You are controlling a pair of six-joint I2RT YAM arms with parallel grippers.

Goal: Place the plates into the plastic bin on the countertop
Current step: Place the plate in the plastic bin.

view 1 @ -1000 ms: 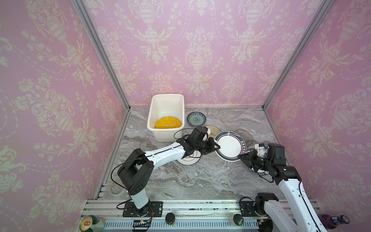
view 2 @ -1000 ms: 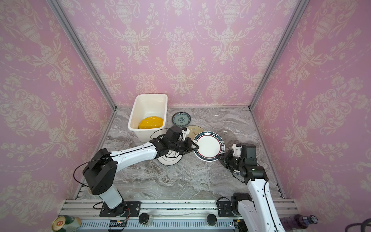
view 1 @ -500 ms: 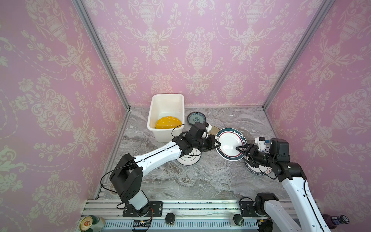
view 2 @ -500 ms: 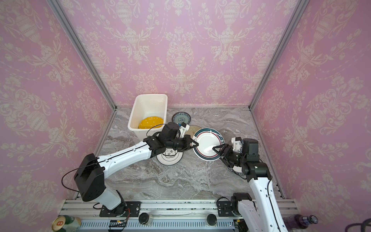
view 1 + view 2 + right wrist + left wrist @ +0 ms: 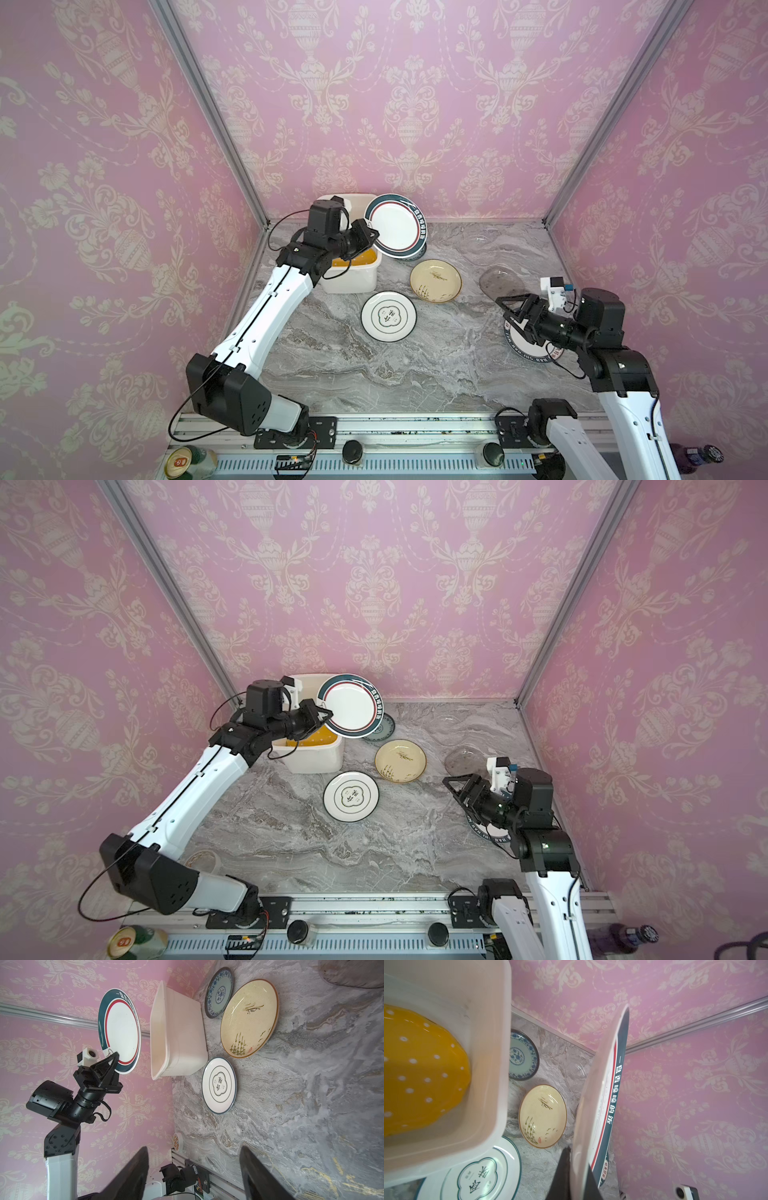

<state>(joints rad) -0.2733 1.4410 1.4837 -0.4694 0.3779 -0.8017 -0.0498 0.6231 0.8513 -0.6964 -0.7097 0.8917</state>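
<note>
Plate (image 5: 397, 226) now aloft beside bin (image 5: 353, 280)

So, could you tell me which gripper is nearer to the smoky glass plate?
Right. The right gripper hangs open beside the smoky glass plate; the left gripper is far off, by the white bin.

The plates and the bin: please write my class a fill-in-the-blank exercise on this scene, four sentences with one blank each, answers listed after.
1. The dotted plate inside the plastic bin is coloured ____.
2. The dark-rimmed plate is held in the air by the robot's ____ arm.
3. The right tool stands ____ and holds nothing.
4. The cream plate lies flat on the ____.
Missing words: yellow; left; open; countertop.
</note>
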